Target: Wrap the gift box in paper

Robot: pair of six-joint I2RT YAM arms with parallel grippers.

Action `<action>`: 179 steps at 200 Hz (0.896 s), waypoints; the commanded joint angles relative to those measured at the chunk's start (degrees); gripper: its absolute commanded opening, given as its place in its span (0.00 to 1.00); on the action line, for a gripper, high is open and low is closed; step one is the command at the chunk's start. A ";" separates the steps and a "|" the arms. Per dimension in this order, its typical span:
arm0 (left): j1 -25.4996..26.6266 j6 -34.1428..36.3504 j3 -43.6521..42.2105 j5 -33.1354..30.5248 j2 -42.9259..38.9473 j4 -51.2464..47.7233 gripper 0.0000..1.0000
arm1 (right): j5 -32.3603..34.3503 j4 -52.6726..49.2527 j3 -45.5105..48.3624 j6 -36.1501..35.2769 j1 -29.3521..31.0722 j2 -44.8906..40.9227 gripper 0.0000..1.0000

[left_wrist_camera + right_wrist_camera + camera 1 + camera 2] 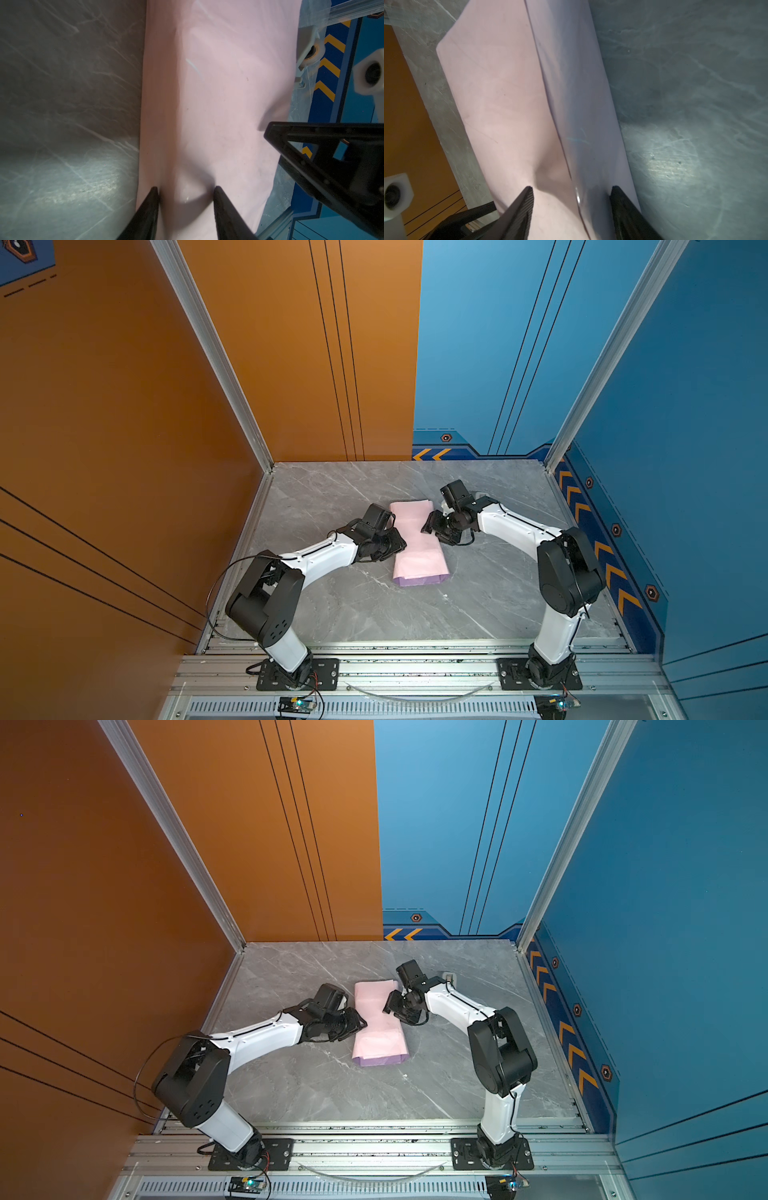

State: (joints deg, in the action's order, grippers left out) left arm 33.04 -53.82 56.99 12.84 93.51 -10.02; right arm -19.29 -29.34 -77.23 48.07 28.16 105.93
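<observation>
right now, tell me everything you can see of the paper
The paper is a thin, creased sheet folded into a long, slightly raised packet, pale pink on top with a lilac strip showing at the near end. It lies on the grey marble table, running near to far in both top views. The left gripper and right gripper meet it from opposite long sides, jaws apart, tips against it, dimpling the surface. Whatever it covers is hidden.

A grey marble-patterned tabletop [353, 605] spreads beneath the left gripper [400, 546] and the right gripper [428, 526]. A small beige tape dispenser [451, 977] sits on it just behind the right gripper, well apart from the left one. An orange wall panel [124, 406] stands on the left gripper's side, and a blue wall panel with orange chevrons [685, 427] on the right gripper's side.
</observation>
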 commanded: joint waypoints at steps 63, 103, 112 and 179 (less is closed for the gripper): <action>-2.09 4.53 6.51 -3.02 -0.64 -3.64 0.55 | 5.13 -4.58 -0.82 -2.45 0.40 -1.78 0.37; -2.84 5.92 8.66 -2.76 4.37 -3.25 0.55 | 4.86 -3.58 -0.85 -1.79 1.05 -1.89 0.37; -2.58 6.06 8.84 -2.68 5.57 -3.30 0.54 | 4.80 -3.45 -0.89 -1.71 1.26 -1.90 0.37; -0.92 7.56 8.90 -5.70 8.87 -5.21 0.43 | 3.59 -2.99 -1.51 -2.04 1.32 -3.10 0.55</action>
State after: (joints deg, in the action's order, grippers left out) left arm 31.05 -48.40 65.45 9.37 100.95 -11.75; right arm -15.25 -30.94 -77.30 46.89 29.43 105.36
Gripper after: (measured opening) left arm 0.435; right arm 0.473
